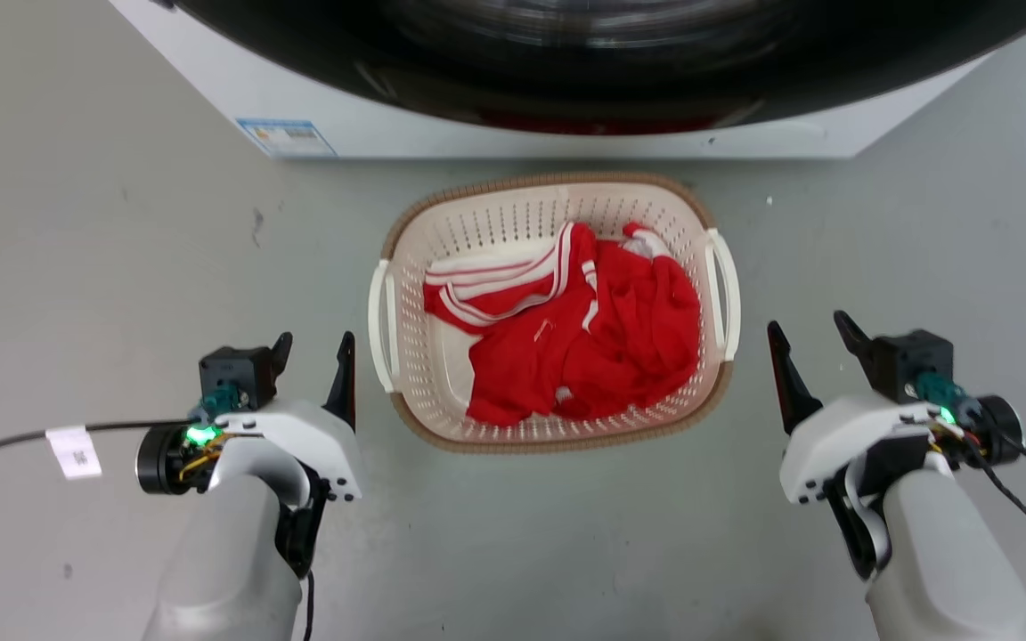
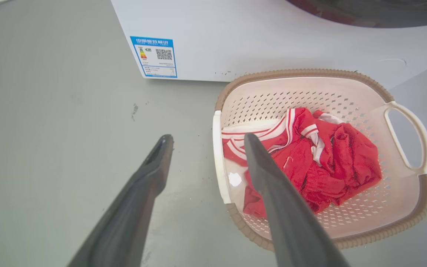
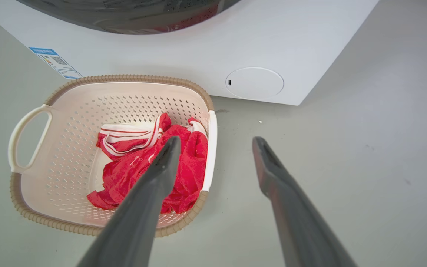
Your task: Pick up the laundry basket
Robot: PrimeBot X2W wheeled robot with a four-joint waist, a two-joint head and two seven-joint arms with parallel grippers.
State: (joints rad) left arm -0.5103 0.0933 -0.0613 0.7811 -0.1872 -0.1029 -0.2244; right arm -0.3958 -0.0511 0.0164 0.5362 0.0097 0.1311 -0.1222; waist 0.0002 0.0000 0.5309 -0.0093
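Note:
The laundry basket sits on the grey floor in front of the washer, cream with a brown woven-look rim and a white loop handle on each side. Red clothing with white stripes lies inside it. My left gripper is open, just left of the basket's left handle and apart from it. Open too, my right gripper stands just right of the right handle, not touching. In the left wrist view the basket lies right of my gripper; in the right wrist view the basket lies left of that gripper.
A white washer with a dark round door stands directly behind the basket, a blue label at its lower left corner. Bare grey floor spreads on both sides. Cables trail from both wrists.

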